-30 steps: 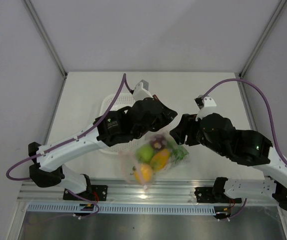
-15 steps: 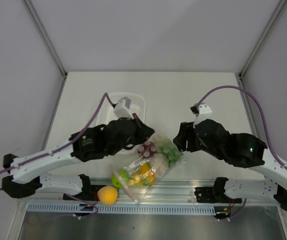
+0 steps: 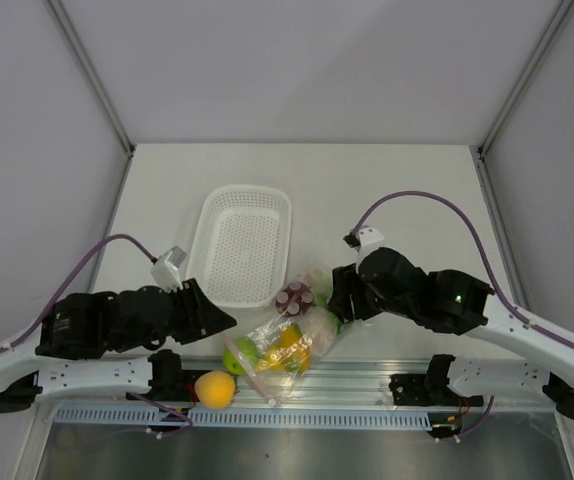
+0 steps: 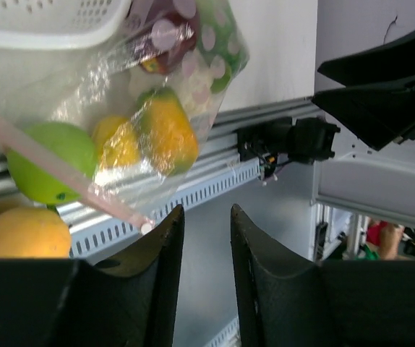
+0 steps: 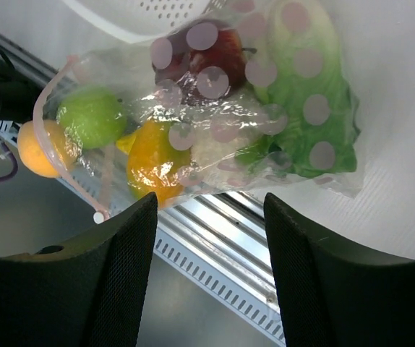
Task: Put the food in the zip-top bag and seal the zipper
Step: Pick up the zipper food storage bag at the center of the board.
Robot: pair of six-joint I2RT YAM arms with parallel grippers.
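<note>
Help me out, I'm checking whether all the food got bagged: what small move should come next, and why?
Probably the left gripper should reach for the orange fruit: it lies outside the zip-top bag, on the rail at the near edge. That gripper is open, empty and nearest. The pink zipper looks unsealed, with the lime-green fruit at the mouth.

white perforated basket (image 3: 242, 245) on the pale table (image 3: 397, 190); a ribbed rail (image 3: 352, 372), perhaps aluminium, fronts it.
</note>
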